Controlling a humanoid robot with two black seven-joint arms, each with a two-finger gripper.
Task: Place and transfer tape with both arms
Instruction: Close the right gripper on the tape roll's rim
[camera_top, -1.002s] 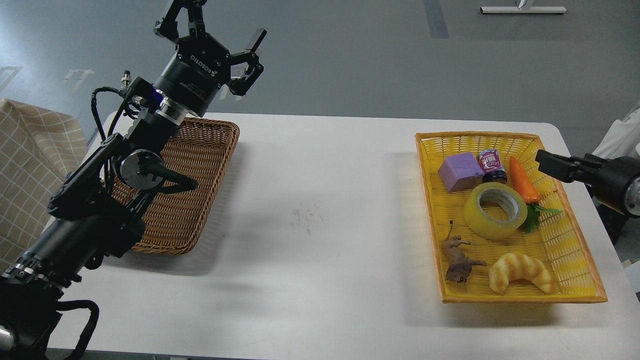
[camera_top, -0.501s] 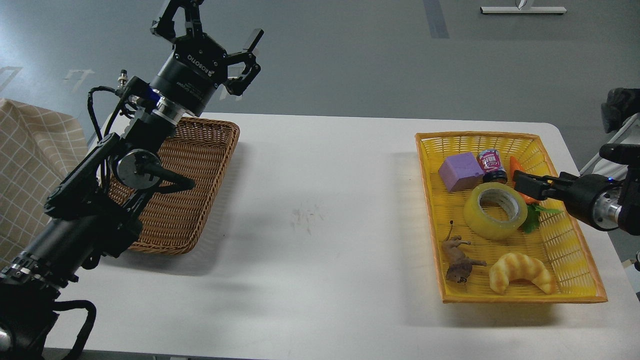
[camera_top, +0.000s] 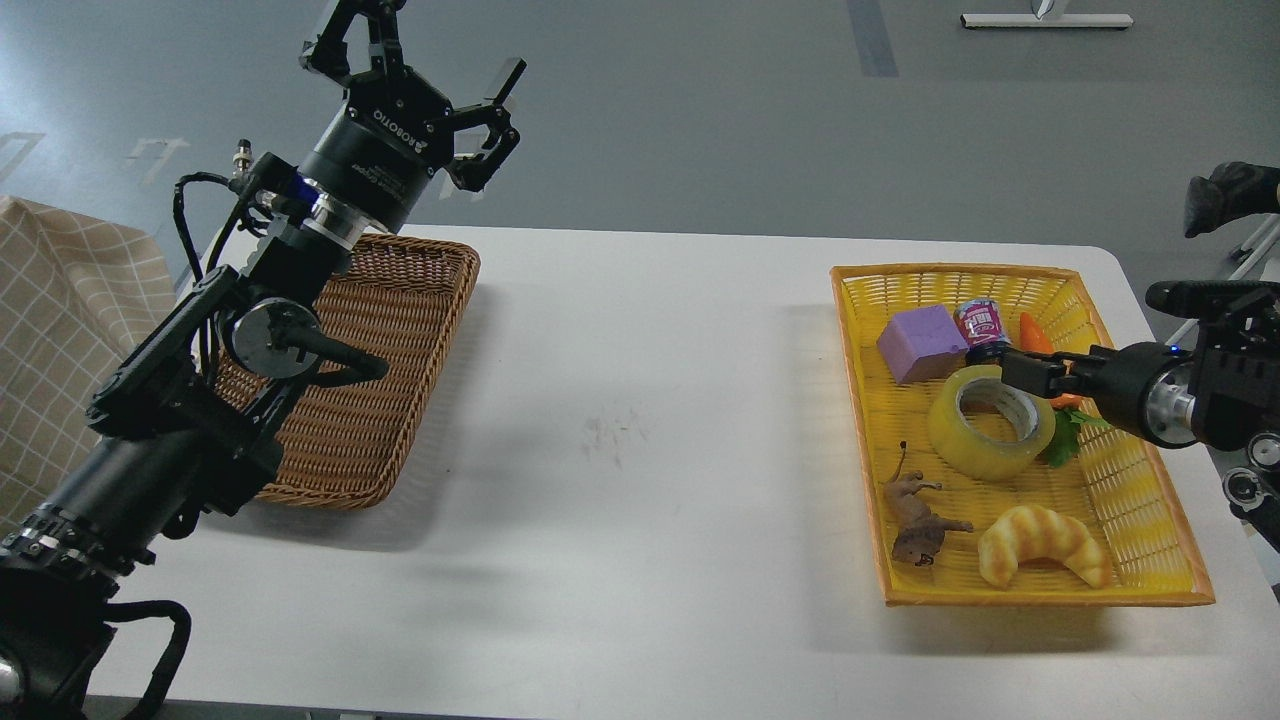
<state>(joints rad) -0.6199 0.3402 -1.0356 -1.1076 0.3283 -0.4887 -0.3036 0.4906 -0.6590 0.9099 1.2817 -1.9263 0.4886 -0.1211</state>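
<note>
The tape (camera_top: 962, 447), a yellowish translucent roll with a grey-white core, lies flat in the yellow basket (camera_top: 1150, 500) at the right of the table. My right gripper (camera_top: 1005, 366) reaches in from the right edge, low over the basket. Its dark tip is at the tape's far rim; its fingers cannot be told apart. My left gripper (camera_top: 420, 55) is raised high above the far end of the brown wicker basket (camera_top: 400, 350) at the left. Its fingers are spread open and it holds nothing.
In the yellow basket with the tape are a purple block (camera_top: 920, 343), a small can (camera_top: 983, 322), an orange carrot (camera_top: 1035, 335) partly behind my right gripper, a brown toy animal (camera_top: 915, 515) and a croissant-shaped bread (camera_top: 1040, 540). A white table (camera_top: 650, 450) lies between the baskets.
My right arm has moved left and down into the yellow basket, from its right rim to the tape's far rim. My left arm has barely moved.
</note>
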